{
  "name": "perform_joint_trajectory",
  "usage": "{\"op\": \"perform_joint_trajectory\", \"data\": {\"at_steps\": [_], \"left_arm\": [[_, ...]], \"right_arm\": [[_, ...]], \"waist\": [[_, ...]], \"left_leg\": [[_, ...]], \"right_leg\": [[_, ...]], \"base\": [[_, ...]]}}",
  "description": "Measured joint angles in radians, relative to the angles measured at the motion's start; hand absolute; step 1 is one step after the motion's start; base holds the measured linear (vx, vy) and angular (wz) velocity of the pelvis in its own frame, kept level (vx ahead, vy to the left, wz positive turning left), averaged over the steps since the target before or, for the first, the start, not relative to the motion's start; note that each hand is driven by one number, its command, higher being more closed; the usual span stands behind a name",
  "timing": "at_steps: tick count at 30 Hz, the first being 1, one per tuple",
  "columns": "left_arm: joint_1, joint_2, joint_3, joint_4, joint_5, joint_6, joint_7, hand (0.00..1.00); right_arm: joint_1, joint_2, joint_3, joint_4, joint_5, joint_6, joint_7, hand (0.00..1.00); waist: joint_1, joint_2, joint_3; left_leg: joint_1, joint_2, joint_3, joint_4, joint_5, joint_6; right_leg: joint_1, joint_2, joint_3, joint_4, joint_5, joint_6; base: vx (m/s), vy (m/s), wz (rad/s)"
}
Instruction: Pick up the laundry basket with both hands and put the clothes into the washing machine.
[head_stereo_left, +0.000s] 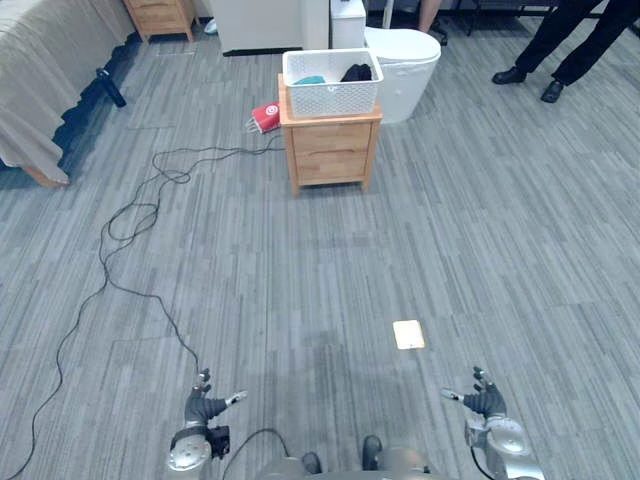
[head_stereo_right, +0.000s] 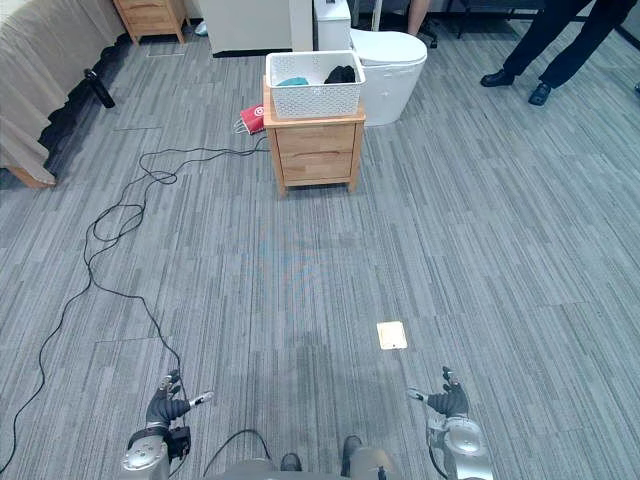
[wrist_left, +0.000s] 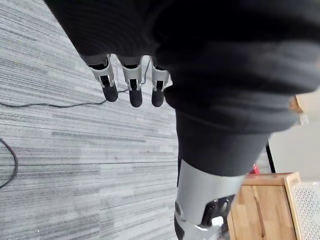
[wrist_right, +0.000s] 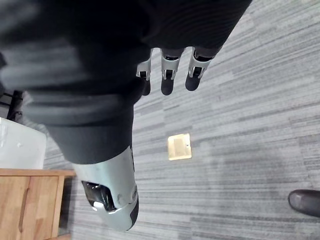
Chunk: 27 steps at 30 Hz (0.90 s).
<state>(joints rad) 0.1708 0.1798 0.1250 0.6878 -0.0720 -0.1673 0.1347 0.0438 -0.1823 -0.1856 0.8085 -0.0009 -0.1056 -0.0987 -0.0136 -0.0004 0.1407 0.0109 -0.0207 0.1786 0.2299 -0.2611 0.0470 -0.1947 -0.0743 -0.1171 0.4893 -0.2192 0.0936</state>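
The laundry basket (head_stereo_left: 331, 84) is sitting on the nightstand (head_stereo_left: 330, 148), with clothes (head_stereo_left: 356, 73) lying in it. The toilet (head_stereo_left: 405, 58) is standing just behind the nightstand, to its right, and a person's legs (head_stereo_left: 572, 42) are standing farther right. The bed (head_stereo_left: 40, 80) is lying well left of the nightstand, and a floor plate (head_stereo_left: 408, 334) is lying well before the nightstand.

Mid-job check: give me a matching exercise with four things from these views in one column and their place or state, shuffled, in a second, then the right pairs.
Things
1. laundry basket
2. red item
3. brass floor plate
4. left hand

Place or state
A. set flat in the carpet, ahead of the right hand
B. open, holding nothing, high over the carpet
C. on top of the wooden nightstand
D. on the floor beside the nightstand, on the robot's left of it

Pairs: 1-C, 2-D, 3-A, 4-B
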Motion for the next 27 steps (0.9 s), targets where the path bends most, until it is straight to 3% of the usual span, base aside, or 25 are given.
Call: {"op": "perform_joint_trajectory", "data": {"at_steps": [3, 5, 7, 8, 10, 11, 12, 13, 14, 15, 16, 17, 18, 19, 20, 22, 24, 25, 26, 27], "left_arm": [[0.006, 0.024, -0.009, -0.012, -0.009, -0.001, 0.001, 0.00], [0.000, 0.031, -0.014, -0.011, -0.022, 0.000, 0.003, 0.00], [-0.028, 0.028, -0.019, -0.010, -0.034, -0.001, 0.005, 0.00], [-0.055, 0.025, -0.046, -0.009, -0.036, -0.002, 0.016, 0.00], [-0.078, 0.024, -0.057, -0.009, -0.035, -0.006, 0.023, 0.00], [-0.084, 0.023, -0.057, -0.007, -0.035, -0.007, 0.024, 0.00], [-0.084, 0.019, -0.057, -0.003, -0.035, -0.007, 0.024, 0.00], [-0.088, 0.005, -0.056, 0.012, -0.035, -0.008, 0.023, 0.00], [-0.088, -0.005, -0.062, 0.020, -0.035, -0.008, 0.020, 0.00], [-0.086, -0.010, -0.064, 0.021, -0.035, -0.008, 0.020, 0.00], [-0.083, -0.026, -0.063, 0.026, -0.035, -0.008, 0.019, 0.00], [-0.072, -0.036, -0.062, 0.028, -0.035, -0.008, 0.018, 0.00], [-0.070, -0.037, -0.062, 0.030, -0.035, -0.008, 0.017, 0.00], [-0.070, -0.041, -0.062, 0.028, -0.035, -0.007, 0.017, 0.00], [-0.070, -0.047, -0.061, 0.021, -0.035, -0.007, 0.016, 0.00], [-0.059, -0.059, -0.054, -0.004, -0.035, -0.012, 0.016, 0.00], [-0.056, -0.057, -0.053, -0.013, -0.035, -0.014, 0.014, 0.00], [-0.061, -0.060, -0.051, -0.013, -0.035, -0.014, 0.014, 0.00], [-0.054, -0.061, -0.051, -0.012, -0.035, -0.014, 0.014, 0.00], [-0.047, -0.062, -0.051, -0.011, -0.035, -0.014, 0.016, 0.00]], "right_arm": [[0.002, 0.006, 0.028, 0.000, -0.003, 0.006, -0.004, 0.00], [-0.003, 0.003, 0.047, 0.001, -0.005, 0.007, -0.005, 0.00], [-0.023, -0.009, 0.049, 0.000, -0.006, 0.006, -0.005, 0.00], [-0.036, -0.026, 0.049, -0.001, -0.006, 0.006, -0.006, 0.00], [-0.035, -0.032, 0.049, -0.003, -0.007, 0.006, -0.008, 0.00], [-0.026, -0.032, 0.049, -0.008, -0.008, 0.006, -0.010, 0.00], [-0.017, -0.033, 0.049, -0.013, -0.008, 0.006, -0.010, 0.00], [-0.008, -0.034, 0.048, -0.014, -0.008, 0.007, -0.009, 0.00], [-0.011, -0.029, 0.049, -0.023, -0.009, 0.007, -0.006, 0.00], [-0.009, -0.025, 0.049, -0.027, -0.010, 0.007, -0.005, 0.00], [-0.006, -0.022, 0.053, -0.036, -0.010, 0.007, -0.003, 0.00], [-0.007, -0.022, 0.079, -0.043, -0.009, 0.007, -0.003, 0.00], [-0.006, -0.018, 0.089, -0.046, -0.009, 0.006, -0.004, 0.00], [-0.002, -0.005, 0.090, -0.054, -0.006, 0.004, -0.006, 0.00], [0.008, 0.008, 0.084, -0.079, 0.000, 0.003, -0.010, 0.00], [0.023, 0.014, 0.085, -0.128, 0.003, -0.004, -0.012, 0.00], [0.020, 0.013, 0.085, -0.138, 0.003, -0.006, -0.011, 0.00], [0.017, 0.012, 0.077, -0.131, 0.003, -0.005, -0.012, 0.00], [0.005, 0.012, 0.070, -0.117, 0.003, -0.003, -0.012, 0.00], [0.008, 0.011, 0.064, -0.107, 0.002, -0.003, -0.014, 0.00]], "waist": [[-0.001, -0.008, 0.035], [-0.004, -0.006, 0.046], [-0.025, 0.011, 0.069], [-0.037, 0.036, 0.094], [-0.049, 0.023, 0.099], [-0.063, 0.004, 0.097], [-0.067, -0.004, 0.093], [-0.079, 0.010, 0.091], [-0.083, 0.031, 0.095], [-0.082, 0.036, 0.096], [-0.082, 0.052, 0.106], [-0.070, 0.063, 0.113], [-0.061, 0.062, 0.116], [-0.042, 0.049, 0.124], [-0.023, 0.032, 0.130], [-0.005, 0.020, 0.130], [0.017, 0.013, 0.130], [0.031, 0.007, 0.133], [0.032, 0.009, 0.132], [0.034, 0.018, 0.126]], "left_leg": [[0.061, -0.016, -0.017, 0.017, -0.081, 0.034], [0.102, -0.012, -0.032, 0.006, -0.090, 0.037], [0.139, 0.020, -0.059, -0.025, -0.089, 0.035], [0.180, 0.056, -0.081, -0.061, -0.082, 0.022], [0.215, 0.057, -0.099, -0.093, -0.064, -0.018], [0.247, 0.055, -0.108, -0.096, -0.083, -0.058], [0.265, 0.057, -0.118, -0.093, -0.096, -0.080], [0.277, 0.081, -0.135, -0.058, -0.106, -0.105], [0.249, 0.103, -0.133, 0.037, -0.078, -0.156], [0.222, 0.112, -0.129, 0.114, -0.052, -0.198], [0.120, 0.145, -0.124, 0.380, 0.075, -0.248], [-0.008, 0.196, -0.126, 0.680, 0.111, -0.263], [-0.064, 0.218, -0.117, 0.802, 0.099, -0.249], [-0.155, 0.244, -0.089, 0.957, 0.069, -0.197], [-0.231, 0.250, -0.051, 0.988, 0.052, -0.166], [-0.342, 0.249, 0.011, 0.894, 0.033, -0.134], [-0.420, 0.228, 0.045, 0.656, 0.034, -0.131], [-0.430, 0.188, 0.035, 0.386, 0.046, -0.132], [-0.428, 0.155, 0.006, 0.142, 0.102, -0.134], [-0.417, 0.138, -0.011, 0.001, 0.141, -0.139]], "right_leg": [[-0.122, -0.057, -0.053, 0.312, -0.041, -0.004], [-0.196, -0.067, -0.098, 0.303, -0.070, -0.013], [-0.252, -0.046, -0.140, 0.207, -0.060, -0.026], [-0.284, -0.007, -0.163, 0.057, -0.001, -0.045], [-0.307, 0.009, -0.152, -0.117, 0.102, -0.050], [-0.325, 0.008, -0.123, -0.171, 0.156, -0.075], [-0.335, 0.004, -0.106, -0.145, 0.211, -0.107], [-0.363, 0.002, -0.110, -0.017, 0.231, -0.167], [-0.367, 0.005, -0.127, 0.064, 0.144, -0.177], [-0.357, 0.008, -0.129, 0.083, 0.108, -0.180], [-0.295, 0.031, -0.134, 0.074, 0.058, -0.191], [-0.200, 0.065, -0.140, 0.025, 0.036, -0.208], [-0.148, 0.082, -0.140, -0.005, 0.030, -0.214], [-0.037, 0.099, -0.133, -0.070, 0.022, -0.226], [0.064, 0.100, -0.123, -0.133, 0.022, -0.227], [0.195, 0.102, -0.101, -0.248, 0.022, -0.226], [0.286, 0.102, -0.082, -0.345, 0.015, -0.213], [0.335, 0.096, -0.063, -0.386, 0.004, -0.183], [0.385, 0.091, -0.047, -0.418, -0.010, -0.161], [0.417, 0.092, -0.034, -0.437, -0.024, -0.137]], "base": [[0.15, 0.094, -0.01], [0.34, 0.040, 0.17], [0.45, -0.029, 0.44], [0.45, -0.061, 0.49], [0.48, -0.090, 0.52], [0.63, -0.172, 0.50], [0.64, -0.192, 0.55], [0.65, -0.226, 0.37], [0.65, -0.239, 0.27], [0.81, -0.299, 0.14], [0.85, -0.302, 0.01], [0.71, -0.254, -0.07], [0.68, -0.222, -0.22], [0.64, -0.186, -0.18], [0.63, -0.164, -0.13], [0.60, -0.108, -0.20], [0.65, -0.027, -0.41], [0.60, 0.041, -0.43], [0.74, 0.108, -0.49], [0.49, 0.129, -0.47]]}}
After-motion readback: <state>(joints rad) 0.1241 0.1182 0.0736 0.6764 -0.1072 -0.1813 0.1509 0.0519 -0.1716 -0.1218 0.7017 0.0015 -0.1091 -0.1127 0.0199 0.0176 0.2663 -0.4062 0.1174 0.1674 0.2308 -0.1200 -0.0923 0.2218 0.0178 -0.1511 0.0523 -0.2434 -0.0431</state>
